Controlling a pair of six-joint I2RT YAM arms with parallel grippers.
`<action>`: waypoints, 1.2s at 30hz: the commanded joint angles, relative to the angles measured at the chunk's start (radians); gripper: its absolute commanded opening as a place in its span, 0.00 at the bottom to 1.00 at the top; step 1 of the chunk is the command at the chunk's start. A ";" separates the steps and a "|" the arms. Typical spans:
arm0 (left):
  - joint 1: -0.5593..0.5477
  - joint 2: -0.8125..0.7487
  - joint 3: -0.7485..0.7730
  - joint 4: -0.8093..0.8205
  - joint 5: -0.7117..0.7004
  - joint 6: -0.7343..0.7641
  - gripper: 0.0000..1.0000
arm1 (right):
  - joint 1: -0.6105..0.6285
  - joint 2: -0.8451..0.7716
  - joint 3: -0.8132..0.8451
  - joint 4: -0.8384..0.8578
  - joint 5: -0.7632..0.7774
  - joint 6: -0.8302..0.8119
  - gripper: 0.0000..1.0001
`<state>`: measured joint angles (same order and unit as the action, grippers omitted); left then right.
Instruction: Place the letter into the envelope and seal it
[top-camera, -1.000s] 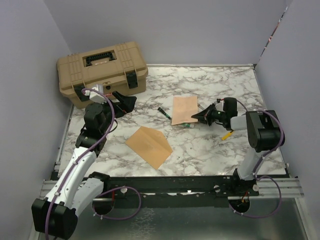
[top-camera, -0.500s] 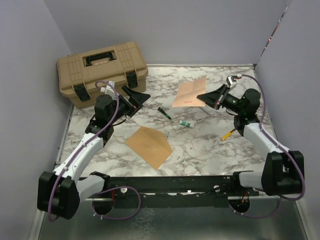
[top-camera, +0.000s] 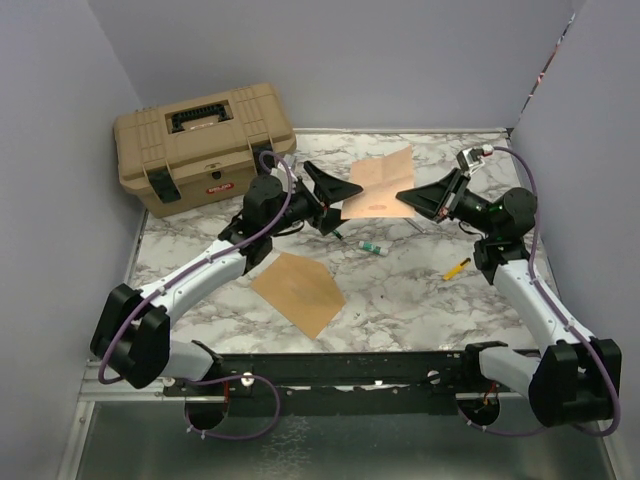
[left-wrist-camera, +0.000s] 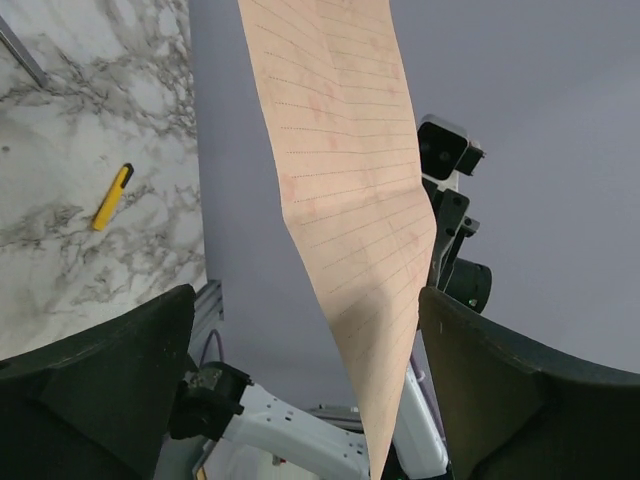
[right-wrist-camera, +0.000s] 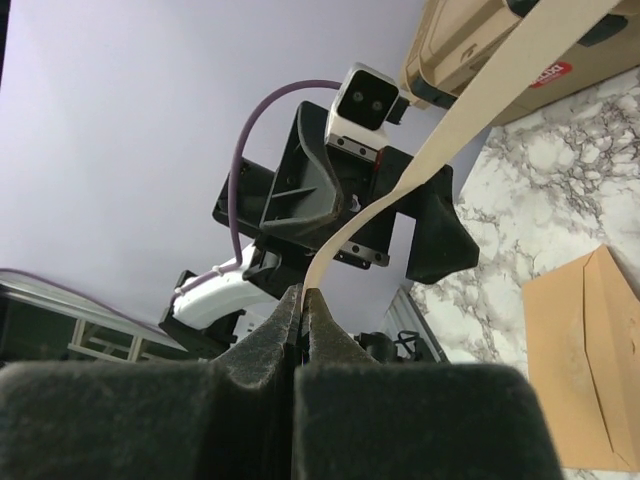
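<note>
Marble tabletop (top-camera: 420, 290): one letter (top-camera: 378, 180), one envelope (top-camera: 298, 290)

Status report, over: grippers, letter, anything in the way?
Right gripper shut on letter, held off table. Left gripper open around its other edge. Envelope flat on table. Small tube between them.

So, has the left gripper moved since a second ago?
Yes. The left gripper has swung right, away from the tan toolbox, and now stands open around the letter, which the right gripper holds up.
</note>
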<state>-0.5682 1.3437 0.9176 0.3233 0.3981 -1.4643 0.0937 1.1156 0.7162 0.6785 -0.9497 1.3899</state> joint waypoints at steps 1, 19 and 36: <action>-0.033 0.014 0.016 0.131 -0.013 -0.109 0.86 | 0.008 -0.037 -0.018 0.017 -0.007 0.036 0.01; -0.038 0.026 -0.016 0.296 0.061 -0.112 0.00 | 0.008 -0.085 0.002 -0.214 0.003 -0.095 0.16; -0.026 0.032 0.081 0.262 0.304 0.155 0.00 | 0.008 0.004 0.128 -0.230 0.124 -0.254 0.91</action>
<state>-0.6018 1.3842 0.9577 0.5945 0.6029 -1.3830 0.0975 1.0821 0.8047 0.4068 -0.8639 1.1770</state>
